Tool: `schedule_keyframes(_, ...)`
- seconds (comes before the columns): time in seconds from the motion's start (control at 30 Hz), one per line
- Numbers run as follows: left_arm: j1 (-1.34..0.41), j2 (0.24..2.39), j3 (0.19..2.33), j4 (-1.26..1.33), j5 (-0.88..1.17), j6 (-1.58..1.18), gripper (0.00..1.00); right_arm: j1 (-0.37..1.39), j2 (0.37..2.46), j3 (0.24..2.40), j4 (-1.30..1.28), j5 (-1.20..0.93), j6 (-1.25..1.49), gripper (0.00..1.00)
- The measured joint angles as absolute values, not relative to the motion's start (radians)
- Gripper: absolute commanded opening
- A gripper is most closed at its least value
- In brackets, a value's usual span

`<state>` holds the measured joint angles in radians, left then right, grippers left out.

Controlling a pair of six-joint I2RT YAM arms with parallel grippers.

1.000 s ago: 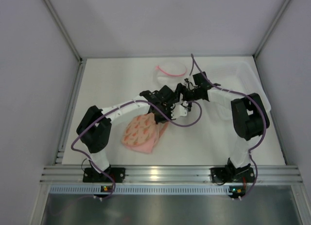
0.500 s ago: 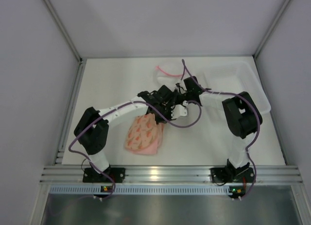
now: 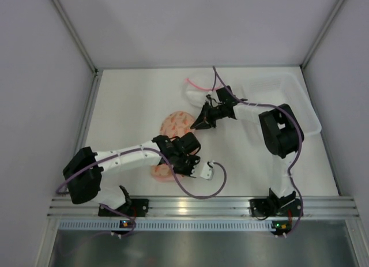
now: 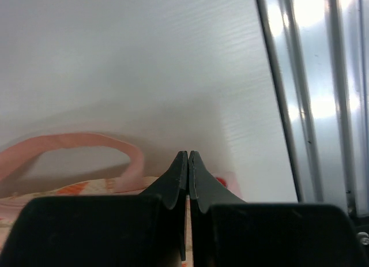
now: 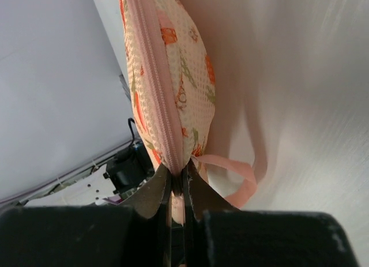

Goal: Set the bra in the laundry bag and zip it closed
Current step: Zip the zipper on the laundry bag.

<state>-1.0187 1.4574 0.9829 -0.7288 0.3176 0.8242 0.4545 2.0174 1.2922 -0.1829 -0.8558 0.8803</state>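
The peach printed laundry bag (image 3: pixel 179 121) lies stretched along the table between my two grippers, and its near end (image 3: pixel 160 171) shows past my left wrist. My right gripper (image 3: pixel 195 124) is shut on the bag's far end. In the right wrist view my right gripper (image 5: pixel 179 175) pinches the bag (image 5: pixel 173 76) at the end of its closed pink zip seam, beside a pink loop (image 5: pixel 239 177). My left gripper (image 3: pixel 168 166) is at the near end. Seen from its wrist, my left gripper (image 4: pixel 188 157) is shut with a sliver of the bag's peach fabric (image 4: pixel 69 189) in it. The bra is hidden.
A white mesh round pouch with a pink rim (image 3: pixel 199 85) sits at the back, just behind my right gripper. A clear plastic tray (image 3: pixel 288 100) stands at the back right. The metal rail of the table's near edge (image 4: pixel 323 105) runs close to my left gripper.
My left arm has swung toward the near edge, sliding along the bag. My right gripper moved left and shut on the far end, so the bag now lies stretched out.
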Motion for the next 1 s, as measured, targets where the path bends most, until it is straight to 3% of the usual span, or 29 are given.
schedule_keyframes(0.17, -1.095, 1.406, 0.944, -0.743, 0.324, 0.805, 0.0, 0.45, 2.053, 1.327, -0.234, -0.873, 0.847, 0.0)
schedule_keyframes(0.23, -1.104, 1.394, 0.943, -0.742, 0.324, 0.793, 0.0, 0.45, 2.062, 1.339, -0.253, -0.883, 0.839, 0.42)
schedule_keyframes(0.27, -1.108, 1.389, 0.943, -0.744, 0.324, 0.784, 0.0, 0.45, 2.064, 1.344, -0.257, -0.883, 0.838, 0.56)
schedule_keyframes(0.3, -1.113, 1.387, 0.943, -0.754, 0.328, 0.768, 0.0, 0.45, 2.065, 1.346, -0.251, -0.876, 0.836, 0.64)
schedule_keyframes(0.47, -1.095, 1.444, 0.987, -0.788, 0.319, 0.688, 0.0, 0.435, 2.059, 1.355, -0.24, -0.865, 0.825, 0.68)
schedule_keyframes(0.73, -0.865, 1.581, 1.226, -0.743, 0.311, 0.642, 0.0, 0.434, 1.901, 1.243, -0.283, -0.846, 0.77, 0.65)
schedule_keyframes(1.0, -0.855, 1.582, 1.271, -0.733, 0.324, 0.715, 0.0, 0.45, 1.844, 1.17, -0.268, -0.864, 0.782, 0.68)
